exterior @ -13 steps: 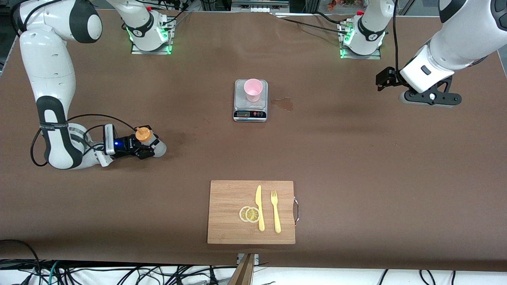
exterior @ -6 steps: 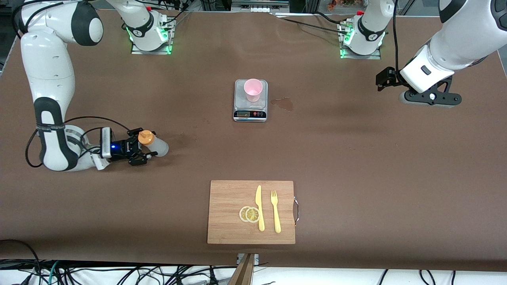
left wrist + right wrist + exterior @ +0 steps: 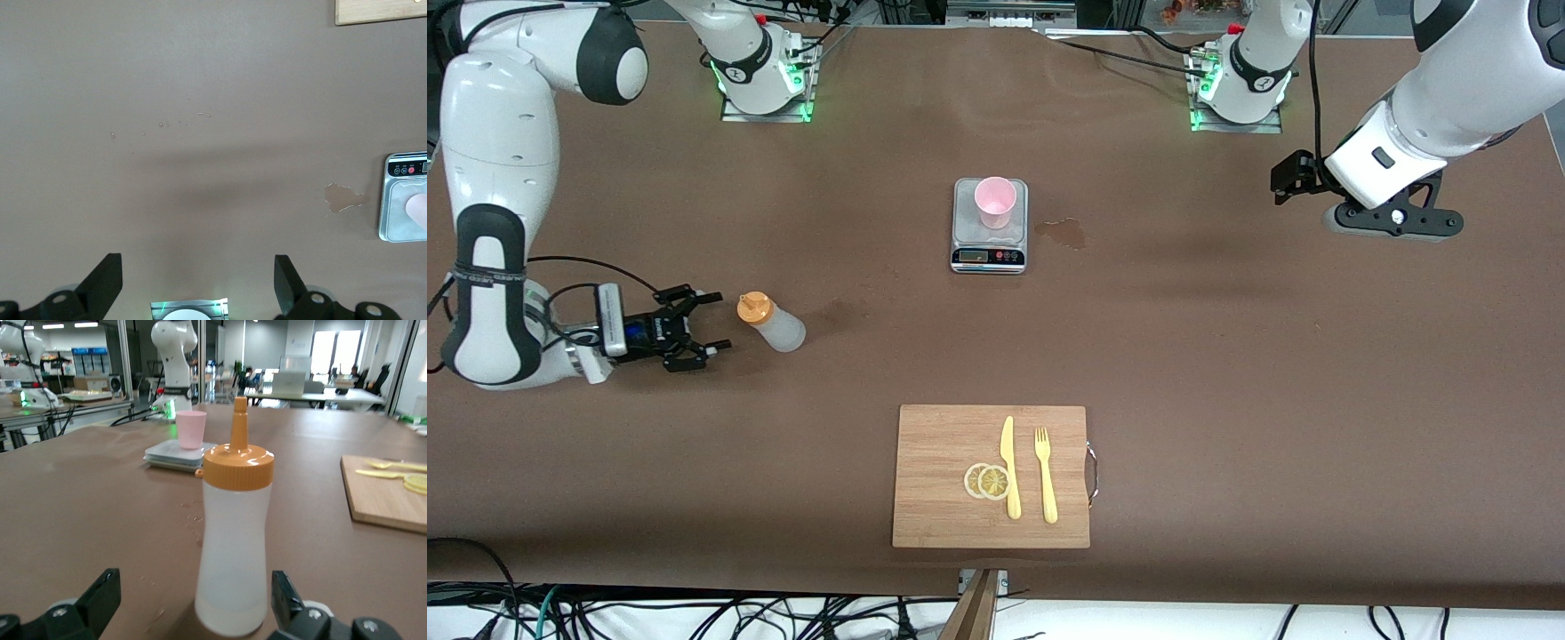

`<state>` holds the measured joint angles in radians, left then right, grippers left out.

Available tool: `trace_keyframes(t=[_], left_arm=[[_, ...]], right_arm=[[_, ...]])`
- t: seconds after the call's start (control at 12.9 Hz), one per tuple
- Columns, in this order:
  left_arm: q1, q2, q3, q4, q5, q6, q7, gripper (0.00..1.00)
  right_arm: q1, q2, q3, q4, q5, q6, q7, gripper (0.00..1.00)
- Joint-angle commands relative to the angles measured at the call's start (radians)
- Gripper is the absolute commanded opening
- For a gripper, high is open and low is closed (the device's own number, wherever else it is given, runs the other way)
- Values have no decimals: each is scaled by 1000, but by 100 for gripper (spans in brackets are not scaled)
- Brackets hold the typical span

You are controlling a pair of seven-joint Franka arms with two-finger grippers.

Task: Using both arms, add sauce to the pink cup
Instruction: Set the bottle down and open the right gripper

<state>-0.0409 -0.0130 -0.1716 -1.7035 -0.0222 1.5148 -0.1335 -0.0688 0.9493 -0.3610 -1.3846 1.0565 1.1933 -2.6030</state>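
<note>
from the front we see the whole counter [image 3: 1227, 356]: the sauce [image 3: 770, 324] stands toward the right arm's end, just beside the right gripper [image 3: 698, 324], whose jaws are spread wide and hold nothing. the pink cup [image 3: 995, 202] sits on a scale [image 3: 989, 244], with a cutting board [image 3: 943, 480] nearer the camera. the left gripper [image 3: 1282, 182] waits above the left arm's end.

the left wrist view shows its fingers [image 3: 103, 280] wide apart and empty, over bare counter, near a stain [image 3: 342, 197].

the right wrist view shows the sauce upright between open fingers [image 3: 100, 593], untouched.
</note>
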Motion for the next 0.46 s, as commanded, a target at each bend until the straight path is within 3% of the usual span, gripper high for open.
trace_keyframes(t=[0.0, 0.39], left_arm=[[4, -8, 3, 7, -25, -15, 20, 100], [4, -8, 3, 7, -25, -15, 20, 100]], right_arm=[[3, -136, -22, -13, -140, 3, 134, 100], [30, -433, -18, -99, -380, 165, 502, 100]])
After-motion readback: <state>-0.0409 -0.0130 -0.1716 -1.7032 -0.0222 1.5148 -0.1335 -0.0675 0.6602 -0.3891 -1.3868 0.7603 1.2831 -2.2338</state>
